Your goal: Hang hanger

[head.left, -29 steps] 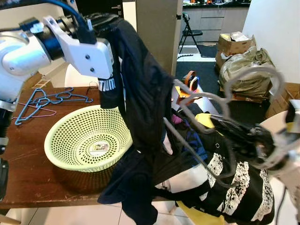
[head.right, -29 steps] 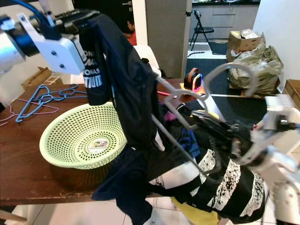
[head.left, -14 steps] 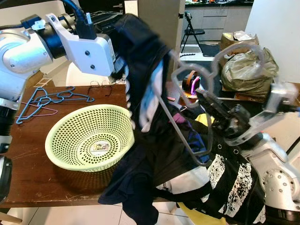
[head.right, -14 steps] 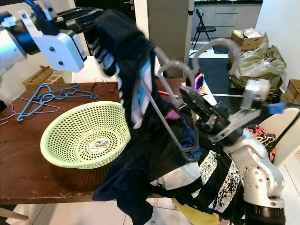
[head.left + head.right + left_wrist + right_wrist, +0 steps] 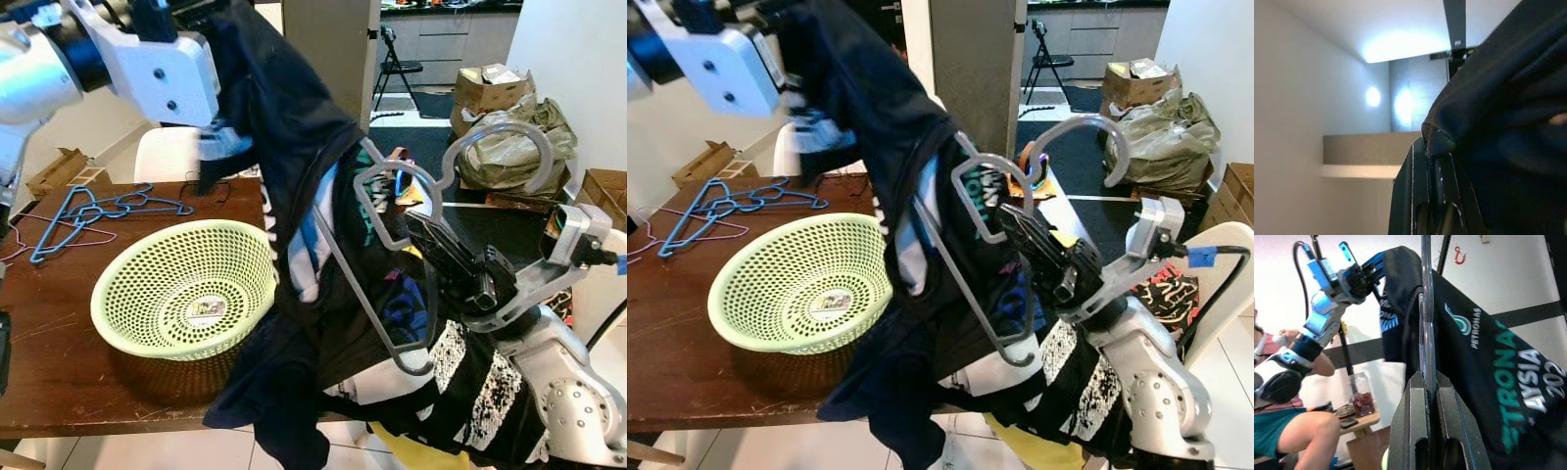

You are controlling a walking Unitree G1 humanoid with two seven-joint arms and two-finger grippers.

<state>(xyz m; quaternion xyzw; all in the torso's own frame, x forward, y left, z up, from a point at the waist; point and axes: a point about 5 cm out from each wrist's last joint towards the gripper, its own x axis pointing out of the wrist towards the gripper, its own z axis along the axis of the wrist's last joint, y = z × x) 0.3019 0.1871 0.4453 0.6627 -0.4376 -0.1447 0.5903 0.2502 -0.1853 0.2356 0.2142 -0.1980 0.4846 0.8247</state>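
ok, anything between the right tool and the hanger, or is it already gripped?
Nothing between them: the right tool is already shut on the grey hanger. The hanger's one shoulder is tucked into the dark shirt, which the left tool holds up above the table.

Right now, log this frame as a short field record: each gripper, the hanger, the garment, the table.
left gripper: raised high, shut on the dark T-shirt
right gripper: shut on the grey hanger
grey hanger: partly inside the hanging shirt, hook pointing up
table: green mesh basket, blue hangers, pile of clothes at the edge
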